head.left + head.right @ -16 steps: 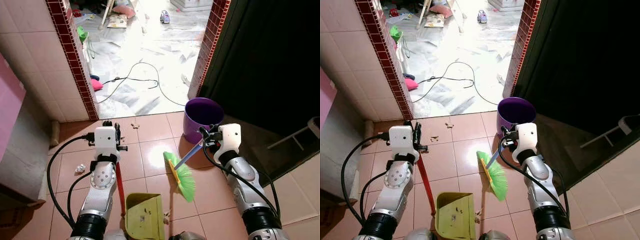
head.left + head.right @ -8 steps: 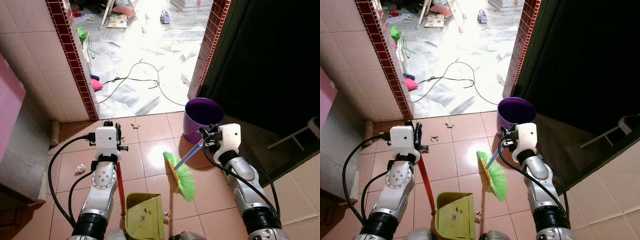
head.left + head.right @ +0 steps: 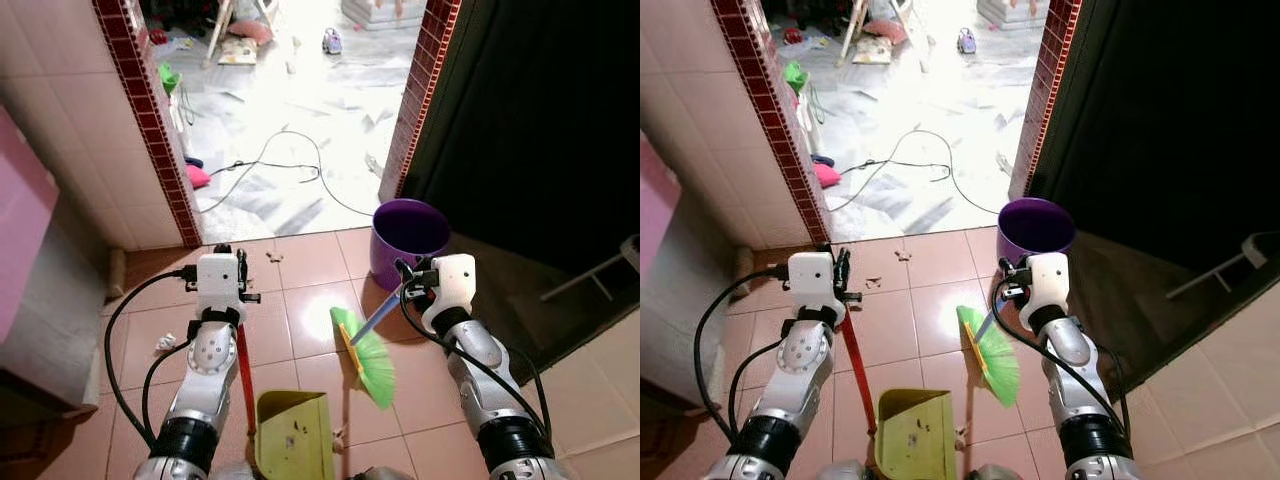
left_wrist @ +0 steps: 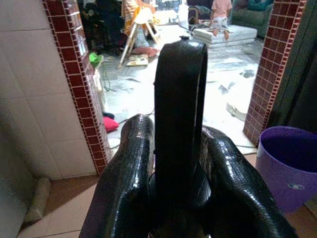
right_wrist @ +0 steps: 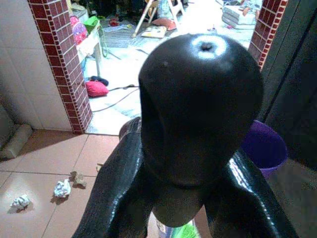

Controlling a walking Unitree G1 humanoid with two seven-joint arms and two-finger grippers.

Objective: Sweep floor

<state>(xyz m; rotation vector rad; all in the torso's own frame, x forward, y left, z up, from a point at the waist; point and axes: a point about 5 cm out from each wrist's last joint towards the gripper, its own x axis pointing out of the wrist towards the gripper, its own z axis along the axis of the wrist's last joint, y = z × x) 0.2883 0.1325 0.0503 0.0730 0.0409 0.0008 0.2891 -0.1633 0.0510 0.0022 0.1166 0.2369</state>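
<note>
On the tiles, both grippers stay clamped, left gripper on dustpan, right gripper on broom.

Ahead of the left gripper the tiles are open up to the doorway – only paper scraps lie near. Just beside the right gripper stands the purple bucket – it blocks that side.

Glossy floor tiles (plastic dustpan)
</note>
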